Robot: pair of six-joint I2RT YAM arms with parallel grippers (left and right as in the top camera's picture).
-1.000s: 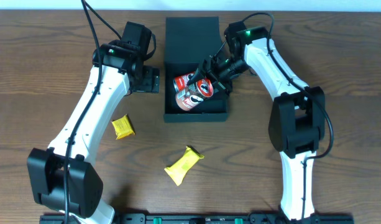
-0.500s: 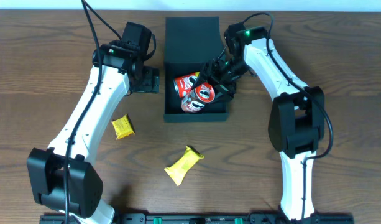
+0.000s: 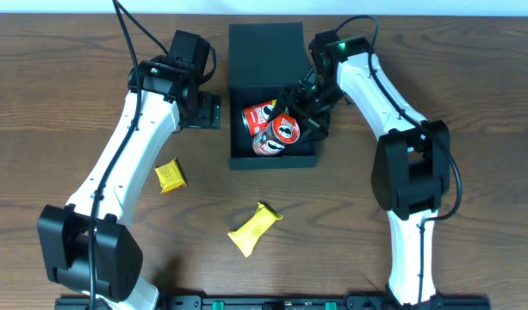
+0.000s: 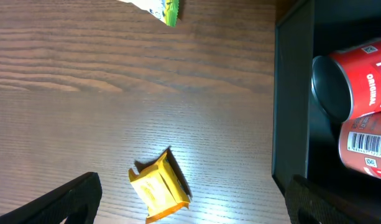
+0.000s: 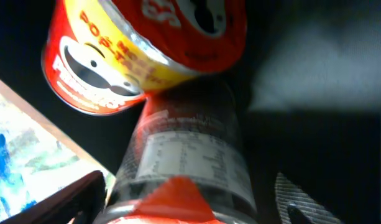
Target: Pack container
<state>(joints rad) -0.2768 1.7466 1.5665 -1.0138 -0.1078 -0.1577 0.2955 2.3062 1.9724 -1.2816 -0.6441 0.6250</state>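
Reaching right gripper [image 3: 295,115] into container [image 3: 272,160].

Both units alike: left arm [image 3: 126,155] and right arm [image 3: 380,86] have glossy white link shells, black joint housings and bases, thin black cables [image 3: 126,34] off the upper links, a green indicator light [image 3: 339,45] on the right, and matte black end effector fingers [image 4: 72,199].

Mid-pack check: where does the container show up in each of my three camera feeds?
Overhead: the container is at top centre, lid open.
Left wrist: its dark side wall and part of its interior show, along the right edge.
Right wrist: its black interior fills the right side.
Shared landmark: the red Pringles cans lying inside it, seen at right in the left wrist view and at top left in the right wrist view.
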